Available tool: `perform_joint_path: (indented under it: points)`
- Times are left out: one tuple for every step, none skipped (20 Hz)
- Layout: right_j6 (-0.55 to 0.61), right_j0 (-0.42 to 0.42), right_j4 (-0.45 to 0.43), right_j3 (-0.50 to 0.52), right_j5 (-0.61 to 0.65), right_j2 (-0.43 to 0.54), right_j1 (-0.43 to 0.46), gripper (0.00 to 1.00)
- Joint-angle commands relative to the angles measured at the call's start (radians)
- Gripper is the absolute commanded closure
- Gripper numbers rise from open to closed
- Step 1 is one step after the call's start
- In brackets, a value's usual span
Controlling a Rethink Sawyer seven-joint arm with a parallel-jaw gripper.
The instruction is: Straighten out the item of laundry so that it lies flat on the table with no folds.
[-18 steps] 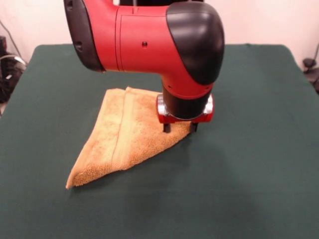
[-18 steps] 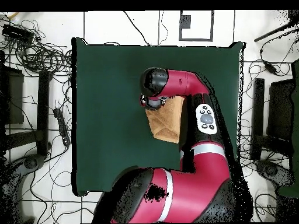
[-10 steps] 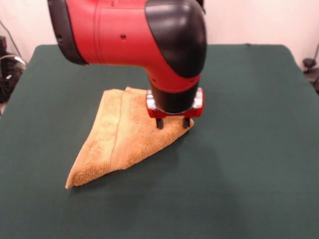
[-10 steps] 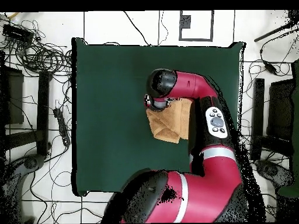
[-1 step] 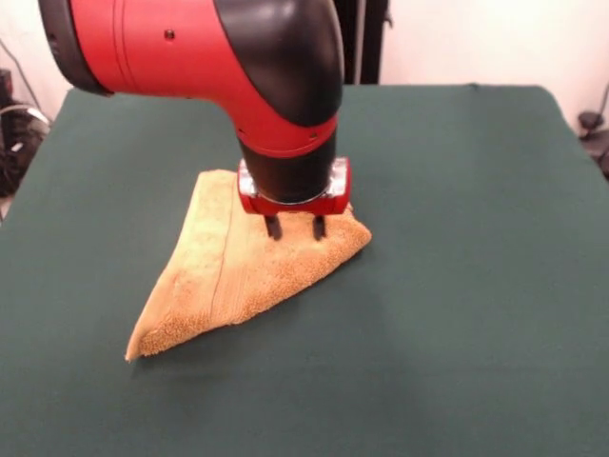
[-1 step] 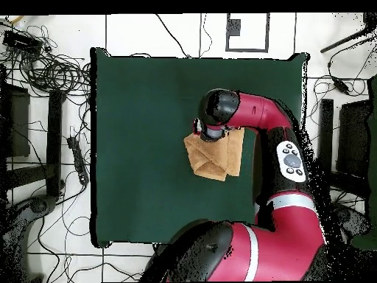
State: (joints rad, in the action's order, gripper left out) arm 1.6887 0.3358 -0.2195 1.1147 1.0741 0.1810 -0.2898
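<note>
Front view: towel (image 5: 243,276) is folded over into a rough triangle on the green table (image 5: 476,286), a bit left of centre and roughly midway between the far and near edges. One point of the triangle aims at the near-left corner of the table, the blunt corner sits at its right end, the third corner at the far-left of the cloth. A flat woven band runs lengthwise through the pile, from the far edge of the towel toward the near-left point. Gripper (image 5: 295,227) hangs at a slight tilt from the red-and-black arm (image 5: 200,48) over the right part of the towel, just inboard of the blunt corner. Two dark fingers (image 5: 273,227) show below the red wrist block, spread apart with towel visible between them, nothing clamped; tips are at the pile surface, can't tell if they actually press into it. Overhead view: towel (image 6: 213,156) reads as a folded wedge right of the table's (image 6: 140,133) centre, closer to the right edge than the left, well clear of every edge. The arm (image 6: 254,118) arcs in from the bottom of frame along the right side of the table and its black elbow cap covers the upper edge of the towel. Gripper (image 6: 210,135) is mostly hidden under that cap, so finger spacing isn't readable from here. Cables and stands are on the floor around the table.
</note>
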Motion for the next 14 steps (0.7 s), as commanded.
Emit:
perform_joint_path:
  points:
    - [-0.108, -0.015, -0.038, 0.107, -0.075, 0.093, 0.015, 1.0]
    - [-0.107, -0.015, -0.038, 0.108, -0.075, 0.093, 0.015, 1.0]
    - [-0.104, -0.016, -0.039, 0.107, -0.072, 0.092, 0.015, 1.0]
    - [-0.102, -0.016, -0.039, 0.108, -0.064, 0.09, 0.013, 1.0]
    - [-0.092, -0.019, -0.035, 0.107, -0.047, 0.086, 0.012, 1.0]
    - [-0.074, -0.025, -0.03, 0.107, -0.05, 0.084, 0.014, 1.0]
    - [-0.056, -0.03, -0.025, 0.107, -0.052, 0.082, 0.016, 1.0]
    - [-0.032, -0.035, -0.019, 0.123, -0.061, 0.078, 0.002, 1.0]
    - [-0.008, -0.043, -0.015, 0.125, -0.068, 0.074, -0.001, 1.0]
    - [0.011, -0.054, -0.01, 0.111, -0.061, 0.071, 0.007, 1.0]
    - [0.033, -0.064, -0.003, 0.107, -0.055, 0.069, 0.008, 1.0]
    - [0.05, -0.072, 0.002, 0.119, -0.053, 0.065, -0.003, 1.0]
    - [0.064, -0.08, 0.004, 0.119, -0.051, 0.062, -0.004, 1.0]
    - [0.074, -0.089, 0.004, 0.104, -0.05, 0.06, 0.006, 1.0]
